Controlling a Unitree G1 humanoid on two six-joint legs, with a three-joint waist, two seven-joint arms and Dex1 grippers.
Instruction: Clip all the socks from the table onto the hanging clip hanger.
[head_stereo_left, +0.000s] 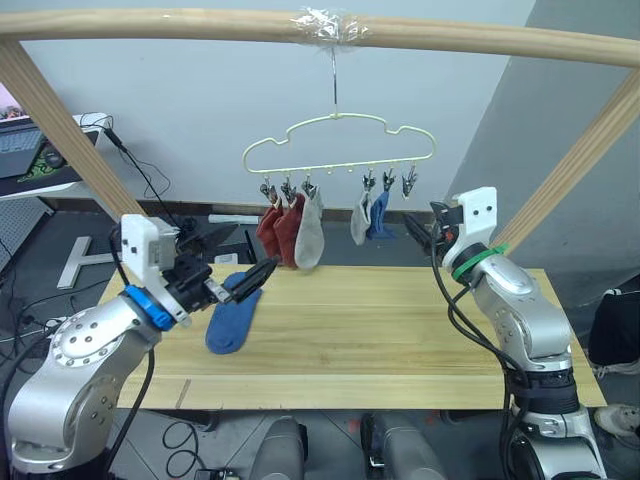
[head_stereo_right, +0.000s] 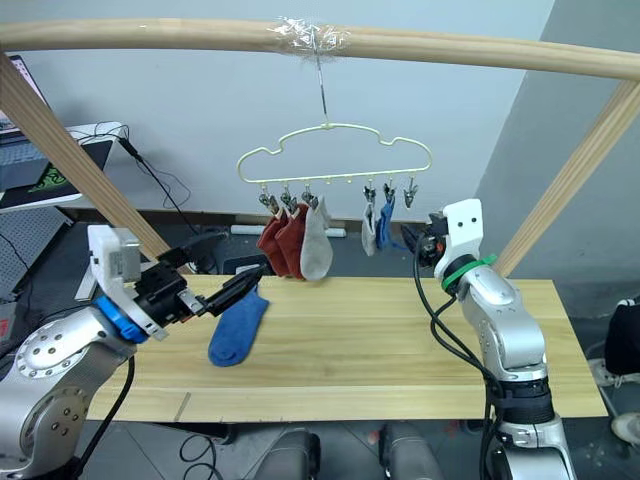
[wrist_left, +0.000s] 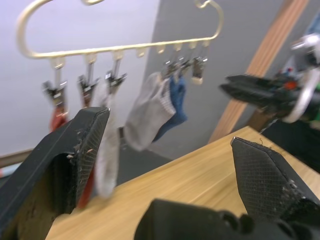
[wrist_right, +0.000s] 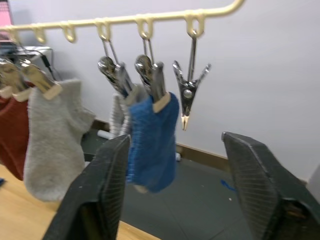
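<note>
On the hanger (head_stereo_left: 340, 140), five socks up, one clip (wrist_right: 188, 92) free!
Two red, two grey and one blue sock (wrist_right: 151, 141) hang clipped. The last blue sock (head_stereo_left: 232, 315) lies on the table (head_stereo_left: 400, 340), just under the left claw (head_stereo_left: 248, 281), whose fingers gape wide and empty. The right claw (wrist_right: 182, 190) hangs part open near the bare end clip. One sock to go, I'd say.

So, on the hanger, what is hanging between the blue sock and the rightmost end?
One empty clip hangs there, beside the clipped blue sock; the right wrist view shows it.
</note>
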